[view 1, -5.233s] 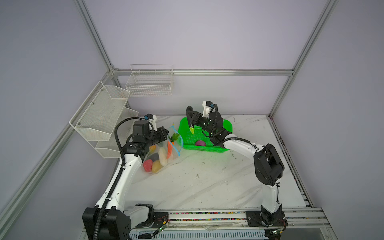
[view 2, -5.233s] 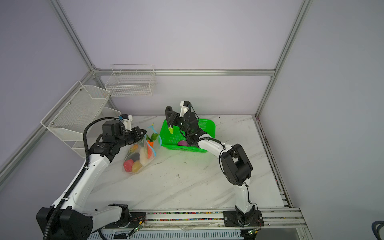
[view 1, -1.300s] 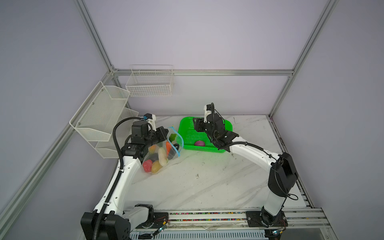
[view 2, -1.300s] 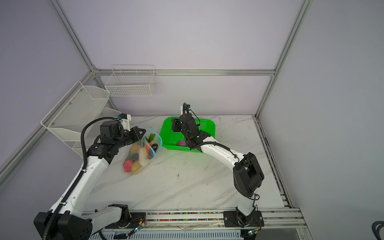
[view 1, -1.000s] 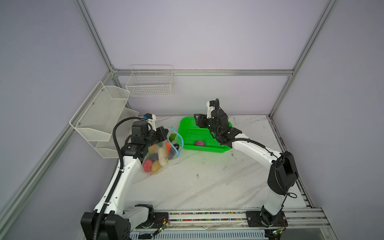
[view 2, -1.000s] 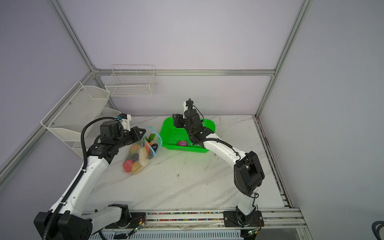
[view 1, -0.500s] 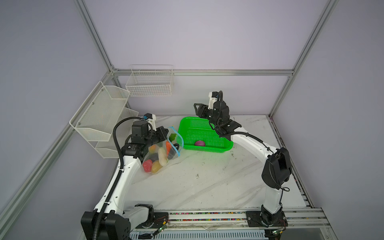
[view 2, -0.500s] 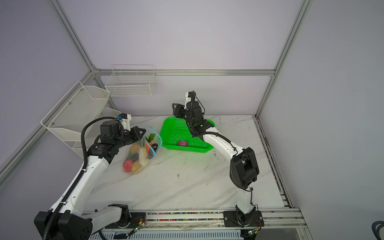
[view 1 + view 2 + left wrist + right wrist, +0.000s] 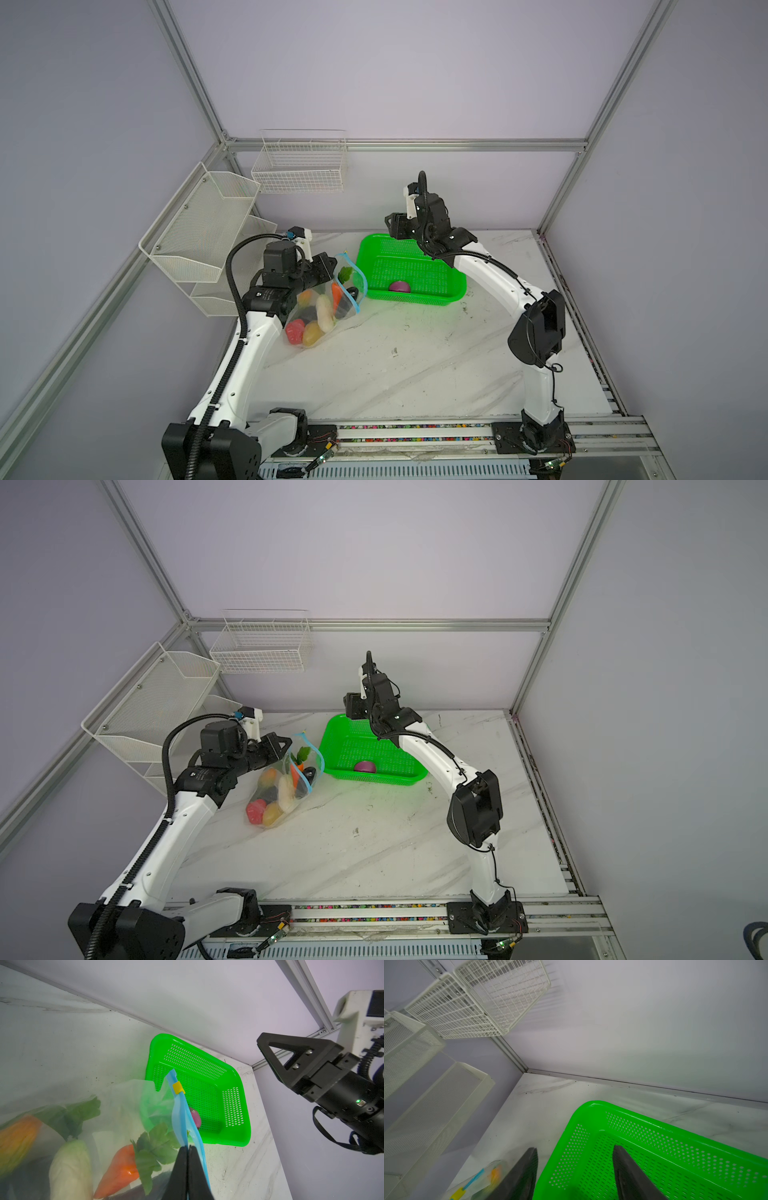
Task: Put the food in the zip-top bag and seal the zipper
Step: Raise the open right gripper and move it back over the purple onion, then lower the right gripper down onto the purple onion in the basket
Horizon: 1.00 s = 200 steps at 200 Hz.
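The clear zip-top bag (image 9: 322, 309) (image 9: 279, 789) lies left of the green basket, its mouth open toward it. Inside are a red pepper (image 9: 295, 330), a yellow potato (image 9: 312, 333), a white radish (image 9: 70, 1165), a carrot (image 9: 118, 1169) and green leaves. My left gripper (image 9: 188, 1147) (image 9: 328, 266) is shut on the bag's edge at the blue zipper (image 9: 180, 1118). The yellow slider (image 9: 178, 1088) sits near the strip's far end. A purple onion (image 9: 400, 286) (image 9: 365, 766) lies in the basket. My right gripper (image 9: 574, 1148) (image 9: 394, 226) hovers open and empty over the basket's far left corner.
The green perforated basket (image 9: 455, 286) (image 9: 591, 1105) stands at the back middle of the marble table. White mesh shelves (image 9: 199, 232) hang on the left wall. A wire basket (image 9: 299, 166) hangs on the back wall. Bare tabletop (image 9: 395, 374) spreads toward the front.
My right gripper has turned and shifted slightly, still above the basket's far corner; the green piece it held earlier is gone from it. The left gripper and the bag have stayed put.
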{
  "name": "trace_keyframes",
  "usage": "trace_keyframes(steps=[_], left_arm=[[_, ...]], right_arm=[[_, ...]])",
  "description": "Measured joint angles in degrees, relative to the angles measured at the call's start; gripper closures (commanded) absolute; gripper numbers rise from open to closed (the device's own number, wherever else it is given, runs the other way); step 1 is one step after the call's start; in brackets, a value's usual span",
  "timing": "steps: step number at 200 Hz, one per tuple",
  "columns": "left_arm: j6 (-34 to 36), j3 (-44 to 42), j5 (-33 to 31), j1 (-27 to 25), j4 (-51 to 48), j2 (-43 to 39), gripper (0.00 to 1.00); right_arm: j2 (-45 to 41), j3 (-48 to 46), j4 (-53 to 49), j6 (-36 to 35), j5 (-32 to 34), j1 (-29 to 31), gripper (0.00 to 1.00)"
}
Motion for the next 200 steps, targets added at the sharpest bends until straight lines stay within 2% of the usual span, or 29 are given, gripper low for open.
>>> trace_keyframes(steps=[27, 49, 84, 122, 151, 178, 200], left_arm=[[0.0, 0.0, 0.0, 0.0, 0.0, 0.0, 1.0], [0.0, 0.0, 0.0, 0.0, 0.0, 0.0, 1.0], [0.2, 0.0, 0.0, 0.0, -0.2, 0.4, 1.0], [0.2, 0.0, 0.0, 0.0, -0.8, 1.5, 1.0], [0.2, 0.0, 0.2, 0.0, -1.0, 1.5, 1.0], [0.2, 0.0, 0.4, 0.0, -1.1, 1.5, 1.0], [0.2, 0.0, 0.4, 0.0, -1.1, 1.5, 1.0]], right_arm=[[7.8, 11.3, -11.8, -1.4, 0.2, -0.2, 0.38], [11.1, 14.4, -19.1, -2.0, -0.3, -0.6, 0.36], [13.9, 14.4, -26.5, -3.2, -1.4, -1.3, 0.36], [14.6, 10.5, -29.2, -4.3, -2.8, -1.5, 0.36], [14.7, 7.5, -29.6, -4.8, -4.7, -1.4, 0.31], [14.7, 6.1, -29.7, -4.9, -6.3, -0.7, 0.21], [14.7, 5.4, -30.1, -5.0, -6.6, 0.2, 0.2]])
